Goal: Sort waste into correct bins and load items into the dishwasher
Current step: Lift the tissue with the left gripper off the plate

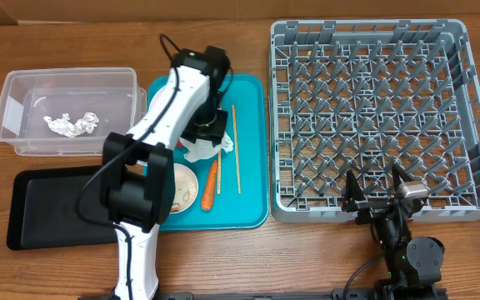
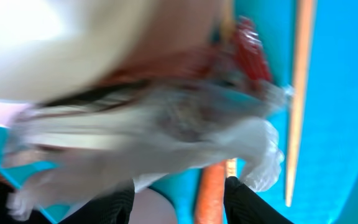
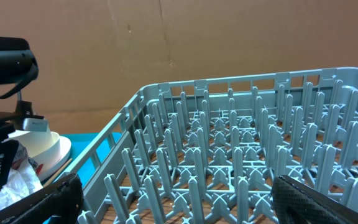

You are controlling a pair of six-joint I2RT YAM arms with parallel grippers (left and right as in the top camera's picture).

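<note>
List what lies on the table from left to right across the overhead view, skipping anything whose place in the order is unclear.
Clear tub holding a white scrap → teal tray, and on it the carrot, then a wooden chopstick → grey dish rack. The black tray shares the tub's span, so it is left out.

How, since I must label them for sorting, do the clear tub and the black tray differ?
Colour: the clear tub is see-through; the black tray is opaque. Depth: the tub has tall walls; the tray is shallow. Contents: the tub holds a crumpled white scrap; no waste shows on the tray's visible part. Shared: both are rectangular and sit left of the teal tray.
</note>
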